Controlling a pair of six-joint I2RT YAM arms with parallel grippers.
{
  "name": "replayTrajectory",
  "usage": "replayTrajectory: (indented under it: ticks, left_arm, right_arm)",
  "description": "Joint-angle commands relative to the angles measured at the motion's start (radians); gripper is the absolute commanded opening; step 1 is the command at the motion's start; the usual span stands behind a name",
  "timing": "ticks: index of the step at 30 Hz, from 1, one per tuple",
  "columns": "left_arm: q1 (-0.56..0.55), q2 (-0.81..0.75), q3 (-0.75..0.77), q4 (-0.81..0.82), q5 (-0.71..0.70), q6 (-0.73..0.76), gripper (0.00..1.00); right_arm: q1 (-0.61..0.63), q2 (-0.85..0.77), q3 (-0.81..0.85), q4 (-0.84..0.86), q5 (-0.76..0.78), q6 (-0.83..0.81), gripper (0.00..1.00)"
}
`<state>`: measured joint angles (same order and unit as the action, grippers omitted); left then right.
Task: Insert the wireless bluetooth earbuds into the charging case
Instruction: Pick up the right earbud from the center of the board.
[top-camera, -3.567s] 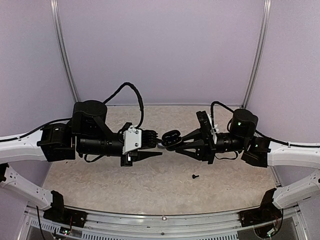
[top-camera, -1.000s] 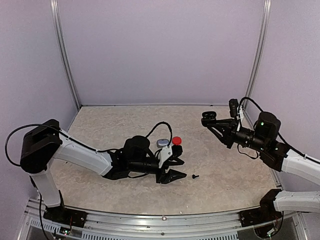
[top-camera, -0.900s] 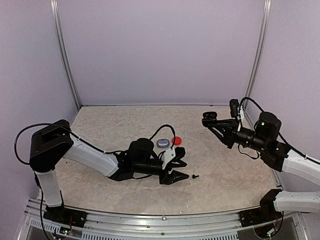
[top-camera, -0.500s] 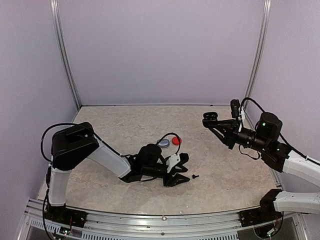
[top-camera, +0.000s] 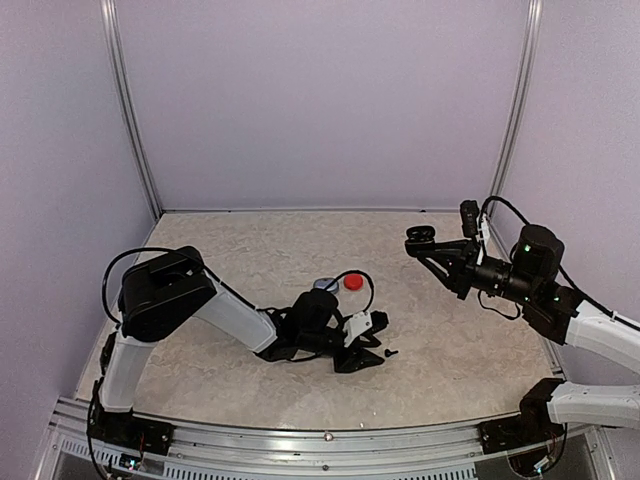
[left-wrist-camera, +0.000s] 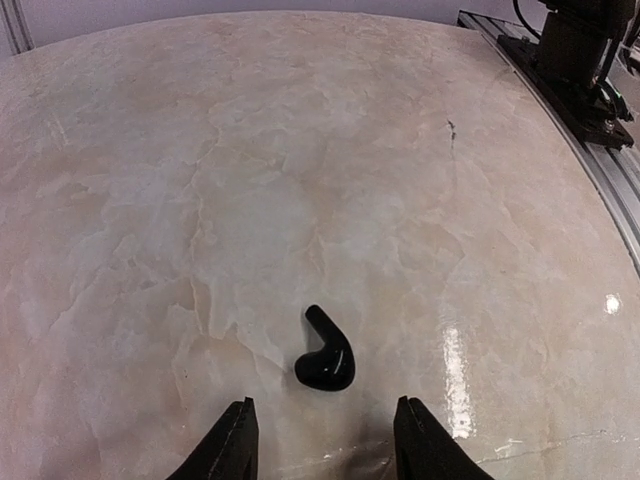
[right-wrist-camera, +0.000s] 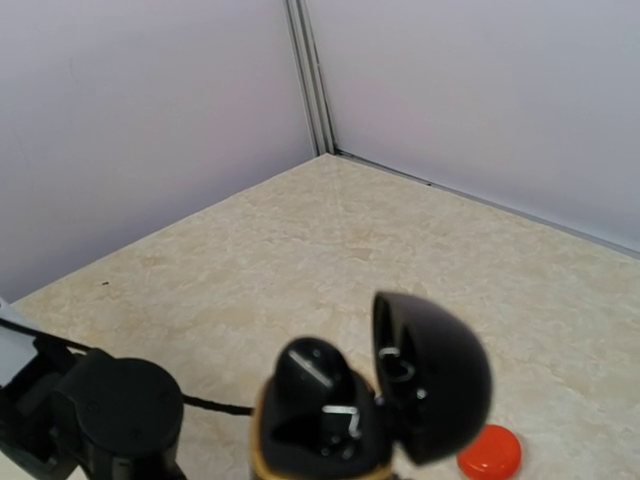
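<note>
Slid rightward along the surface (left-wrist-camera: 200, 150) to lower centre of the overhead view, low and flat: left claw (left-wrist-camera: 322, 432), apart but narrowing, lined up on the black earbud (left-wrist-camera: 325, 355) lying loose just ahead. Pick-up next, probably. Unchanged at right: right claw (top-camera: 432, 246) clamped on the open black case (right-wrist-camera: 425, 375), held high. Seconds earlier, both claws together mid-air at centre.

A lab test booth: plain lilac walls (top-camera: 320, 100), aluminium posts (top-camera: 131, 110), marbled tabletop (top-camera: 240, 250).

Bright even light, soft shadows, glare spot on table (left-wrist-camera: 452, 360), left wrist view bent at edges, mostly sharp
</note>
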<state>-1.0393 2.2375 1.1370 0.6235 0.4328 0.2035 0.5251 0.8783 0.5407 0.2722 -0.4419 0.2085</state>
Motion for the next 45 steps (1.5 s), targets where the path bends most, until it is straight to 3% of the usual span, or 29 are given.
replayTrajectory:
  ticks: [1,25,30,45]
  left_arm:
    - [0.003,0.037,0.042,-0.054,-0.005,0.037,0.47]
    - [-0.013,0.093,0.133,-0.183,-0.023,0.123,0.36]
    - [-0.013,0.093,0.131,-0.181,-0.012,0.125,0.28]
    - [-0.004,-0.026,0.037,-0.118,0.006,0.095,0.22]
  right_arm:
    - [-0.015,-0.023,0.004,-0.011,-0.008,-0.013,0.00]
    - [-0.019,-0.042,-0.007,-0.019,-0.003,-0.027,0.00]
    - [-0.020,-0.046,-0.007,-0.025,0.000,-0.031,0.00]
    - [-0.020,-0.036,-0.016,-0.013,-0.004,-0.038,0.00]
